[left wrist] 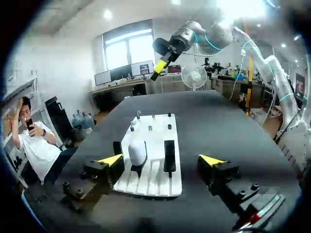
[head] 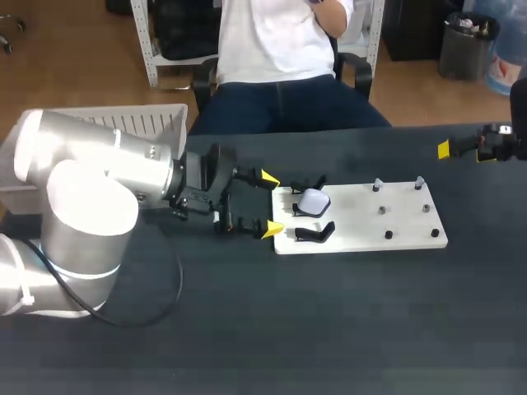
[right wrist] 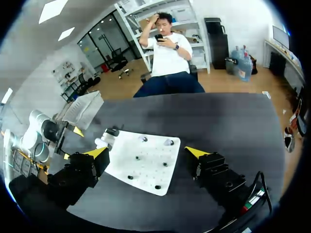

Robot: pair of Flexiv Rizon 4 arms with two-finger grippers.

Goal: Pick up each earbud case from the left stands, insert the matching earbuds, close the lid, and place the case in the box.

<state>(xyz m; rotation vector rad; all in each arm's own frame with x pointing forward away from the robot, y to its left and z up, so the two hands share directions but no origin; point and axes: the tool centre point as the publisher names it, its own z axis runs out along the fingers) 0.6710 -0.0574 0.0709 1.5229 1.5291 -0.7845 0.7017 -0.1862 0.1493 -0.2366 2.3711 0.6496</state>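
Left gripper (head: 271,204) spread, held just left of white rounded plastic earbud case (head: 313,201) propped on black stand (head: 306,186), presumably aligned for pickup. Right gripper (right wrist: 145,152) spread, parked far right.

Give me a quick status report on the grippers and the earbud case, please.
Left gripper open, just short of the earbud case. Right gripper open, off to the right. Case on its stand, untouched. Nothing between left gripper and case.

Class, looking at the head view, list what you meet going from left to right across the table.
In order: left arm → left gripper → earbud case → small pegs → right gripper.
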